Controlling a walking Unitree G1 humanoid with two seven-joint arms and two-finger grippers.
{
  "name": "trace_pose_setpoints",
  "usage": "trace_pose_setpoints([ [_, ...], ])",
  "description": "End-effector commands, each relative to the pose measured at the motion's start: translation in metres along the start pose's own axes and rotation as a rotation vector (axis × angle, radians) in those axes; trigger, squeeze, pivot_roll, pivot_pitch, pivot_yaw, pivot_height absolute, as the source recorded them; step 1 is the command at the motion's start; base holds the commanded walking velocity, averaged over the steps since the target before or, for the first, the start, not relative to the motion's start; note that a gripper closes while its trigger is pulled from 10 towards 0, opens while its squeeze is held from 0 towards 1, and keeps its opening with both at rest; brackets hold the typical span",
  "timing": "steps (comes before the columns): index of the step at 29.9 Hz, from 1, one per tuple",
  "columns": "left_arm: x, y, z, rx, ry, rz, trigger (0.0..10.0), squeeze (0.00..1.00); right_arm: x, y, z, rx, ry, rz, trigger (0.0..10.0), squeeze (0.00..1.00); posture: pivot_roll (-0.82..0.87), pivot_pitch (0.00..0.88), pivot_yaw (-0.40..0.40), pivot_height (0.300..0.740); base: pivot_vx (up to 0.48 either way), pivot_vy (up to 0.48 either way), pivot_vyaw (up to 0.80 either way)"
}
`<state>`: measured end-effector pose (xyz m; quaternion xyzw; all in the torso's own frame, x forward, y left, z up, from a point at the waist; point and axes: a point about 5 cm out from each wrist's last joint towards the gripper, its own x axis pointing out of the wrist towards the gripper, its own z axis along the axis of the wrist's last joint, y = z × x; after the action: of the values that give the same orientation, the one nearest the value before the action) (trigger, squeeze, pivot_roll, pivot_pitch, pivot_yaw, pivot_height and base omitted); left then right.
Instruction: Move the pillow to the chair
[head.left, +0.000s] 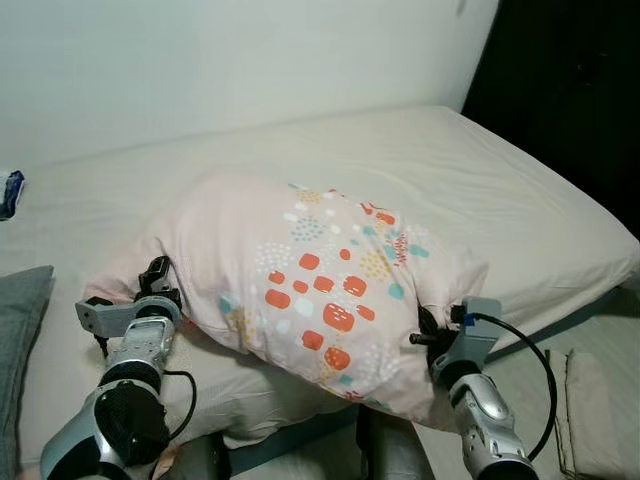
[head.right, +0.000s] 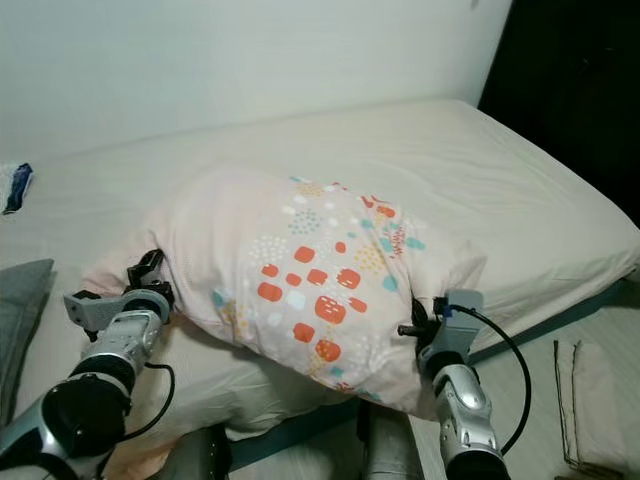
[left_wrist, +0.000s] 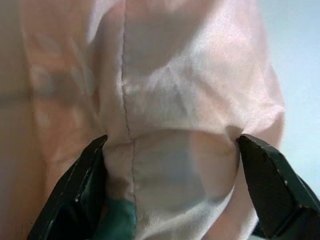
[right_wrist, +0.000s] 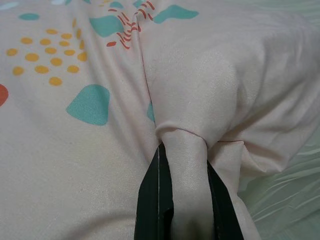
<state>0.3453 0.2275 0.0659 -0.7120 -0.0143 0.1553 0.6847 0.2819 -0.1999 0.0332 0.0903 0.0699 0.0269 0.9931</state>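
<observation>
Currently pillow (head.left: 320, 290) held between both grippers above near edge of bed (head.left: 520, 200), bulk sagging between fingers. Long axis runs left-right, gripper to gripper, printed face upward. Left gripper (left_wrist: 170, 165) fingers clamped on pillow end; right gripper (right_wrist: 182, 200) fingers pinched together on fabric fold only. Slip judged likely at right: cover alone held, weight may pull it free.
</observation>
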Motion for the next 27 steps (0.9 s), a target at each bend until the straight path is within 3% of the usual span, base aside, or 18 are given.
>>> trace_pose_setpoints([
  [1,0.003,-0.008,-0.005,-0.03,0.0,-0.039,10.0,1.0,-0.002,0.005,-0.008,0.012,0.034,0.02,0.0,0.0,-0.08,0.078,-0.012,0.581,0.0,0.0,0.0],
  [6,0.006,-0.023,0.01,-0.139,-0.088,-0.14,10.0,1.0,-0.003,0.005,-0.008,0.017,0.032,0.01,0.0,0.0,-0.08,0.068,-0.009,0.581,0.0,0.0,0.0],
  [11,0.009,-0.034,-0.003,-0.128,-0.027,-0.194,10.0,1.0,-0.004,0.005,-0.009,0.017,0.034,0.008,0.0,0.0,-0.07,0.064,-0.008,0.581,0.0,0.0,0.0],
  [12,0.009,-0.038,-0.023,-0.037,0.071,-0.21,10.0,1.0,-0.004,0.005,-0.009,0.017,0.035,0.008,0.0,0.0,-0.07,0.063,-0.007,0.581,0.0,0.0,0.0],
  [13,0.007,-0.036,-0.051,0.155,0.205,-0.202,10.0,1.0,-0.004,0.005,-0.009,0.017,0.036,0.008,0.0,0.0,-0.08,0.06,-0.006,0.581,0.0,0.0,0.0],
  [14,0.004,-0.033,-0.069,0.291,0.294,-0.201,10.0,1.0,-0.004,0.006,-0.009,0.016,0.036,0.008,0.0,0.0,-0.08,0.06,-0.006,0.581,0.0,0.0,0.0],
  [15,0.004,-0.033,-0.069,0.291,0.294,-0.201,10.0,1.0,-0.004,0.006,-0.009,0.016,0.036,0.008,0.0,0.0,-0.08,0.06,-0.006,0.581,0.0,0.0,0.0],
  [17,-0.003,-0.024,-0.094,0.466,0.415,-0.192,10.0,1.0,-0.003,0.006,-0.009,0.015,0.035,0.009,0.0,0.0,-0.08,0.058,-0.004,0.581,0.0,0.0,0.0],
  [19,-0.003,-0.024,-0.094,0.466,0.415,-0.192,10.0,1.0,-0.003,0.006,-0.009,0.015,0.035,0.009,0.0,0.0,-0.08,0.058,-0.004,0.581,0.0,0.0,0.0],
  [20,-0.008,-0.019,-0.111,0.58,0.481,-0.201,10.0,1.0,-0.004,0.005,-0.008,0.013,0.033,0.007,0.0,0.0,-0.08,0.057,-0.006,0.581,0.0,0.0,0.0],
  [21,-0.008,-0.019,-0.111,0.58,0.481,-0.201,10.0,1.0,-0.004,0.005,-0.008,0.013,0.033,0.007,0.0,0.0,-0.08,0.057,-0.006,0.581,0.0,0.0,0.0],
  [23,-0.012,-0.018,-0.123,0.753,0.528,-0.216,10.0,1.0,-0.004,0.004,-0.008,0.012,0.033,0.005,0.0,0.0,-0.08,0.058,-0.008,0.581,0.0,0.0,0.0],
  [24,-0.012,-0.018,-0.123,0.753,0.528,-0.216,10.0,1.0,-0.004,0.004,-0.008,0.012,0.033,0.005,0.0,0.0,-0.08,0.058,-0.008,0.581,0.0,0.0,0.0],
  [25,-0.014,-0.015,-0.128,0.863,0.546,-0.224,10.0,0.0,-0.004,0.004,-0.008,0.011,0.034,0.006,0.0,0.0,-0.08,0.057,-0.01,0.581,0.0,0.0,0.0],
  [26,-0.014,-0.015,-0.128,0.863,0.546,-0.224,10.0,0.0,-0.004,0.004,-0.008,0.011,0.034,0.006,0.0,0.0,-0.08,0.057,-0.01,0.581,0.0,0.0,0.0],
  [27,-0.015,-0.014,-0.13,0.93,0.556,-0.23,10.0,0.0,-0.004,0.004,-0.008,0.011,0.035,0.006,0.0,0.0,-0.08,0.057,-0.01,0.581,0.0,0.0,0.0],
])
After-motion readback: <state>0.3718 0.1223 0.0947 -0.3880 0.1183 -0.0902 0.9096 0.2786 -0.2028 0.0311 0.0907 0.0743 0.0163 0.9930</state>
